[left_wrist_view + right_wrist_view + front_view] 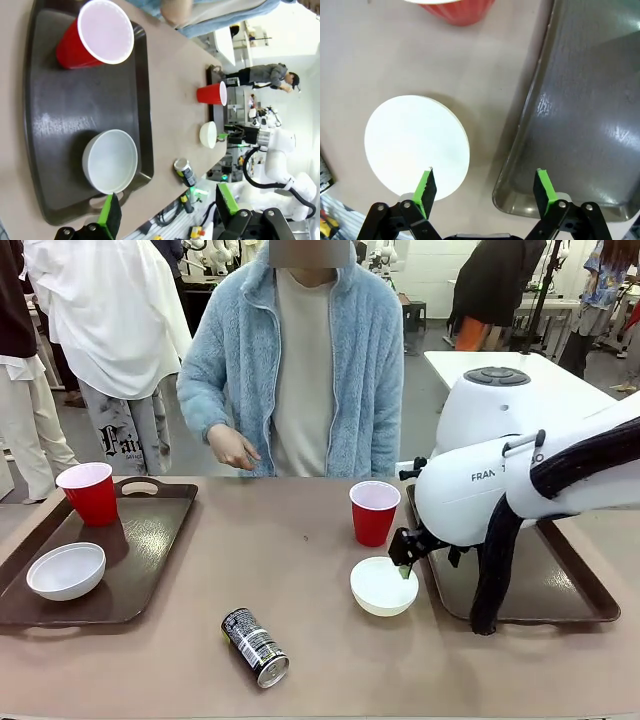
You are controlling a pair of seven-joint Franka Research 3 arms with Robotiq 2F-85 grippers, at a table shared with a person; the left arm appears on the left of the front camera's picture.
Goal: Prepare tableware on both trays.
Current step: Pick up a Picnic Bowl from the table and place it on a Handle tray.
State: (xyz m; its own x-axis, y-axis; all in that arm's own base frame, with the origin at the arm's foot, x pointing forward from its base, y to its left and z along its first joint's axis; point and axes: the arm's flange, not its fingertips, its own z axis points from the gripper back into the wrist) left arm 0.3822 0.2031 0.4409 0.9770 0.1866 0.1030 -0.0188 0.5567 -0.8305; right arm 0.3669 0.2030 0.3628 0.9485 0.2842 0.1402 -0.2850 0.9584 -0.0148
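**Loose bowl beside the right tray**

The white bowl (384, 586) sits on the counter (300, 580), just beside the right tray (585, 590). It looks light, stiff and slick, so pinch its rim. The right end effector (485, 182) hangs above it, spread wide, holding nothing. The left end effector (167, 207), also spread, hovers over the left tray (50, 125).

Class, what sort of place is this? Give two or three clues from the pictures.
Probably a robotics lab or workshop: a white robot arm reaches over the table, another white table stands behind, and people stand about on a bare grey floor.
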